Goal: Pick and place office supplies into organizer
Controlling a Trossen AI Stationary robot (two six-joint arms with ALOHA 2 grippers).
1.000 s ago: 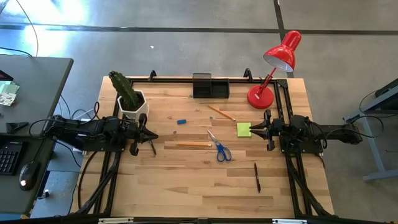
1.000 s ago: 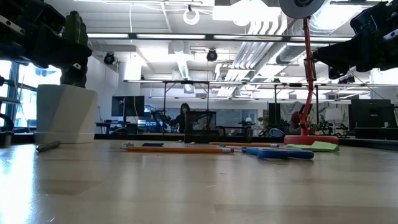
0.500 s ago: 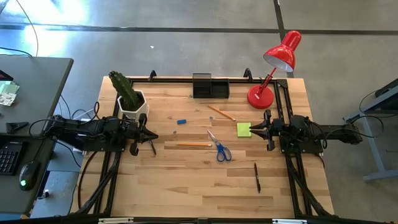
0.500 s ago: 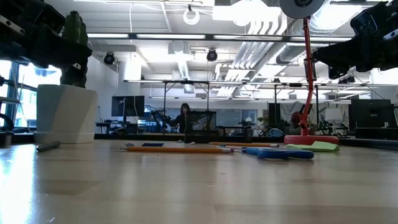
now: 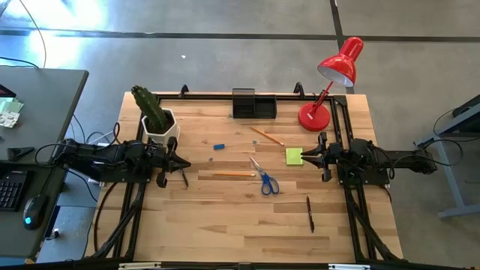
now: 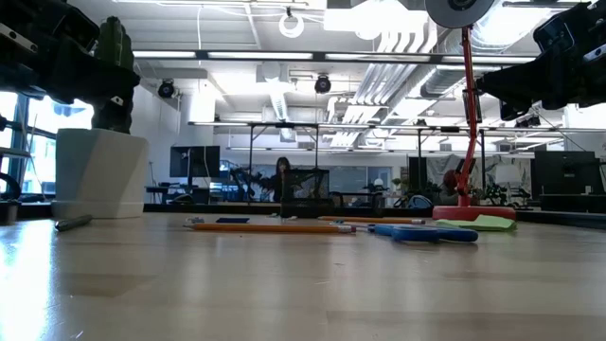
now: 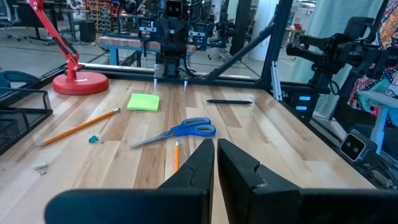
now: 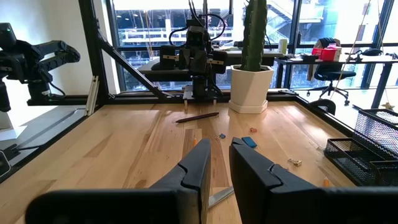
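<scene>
While no writing reads, scissors [image 5: 264,178] lie near pencil.

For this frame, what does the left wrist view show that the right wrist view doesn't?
Only the left wrist view shows the red lamp, the sticky-note pad, a black pen and the whole scissors. Only the right wrist view shows the cactus pot, the blue eraser and another pen. Both show the wooden table, part of the black organizer and the opposite arm.
</scene>
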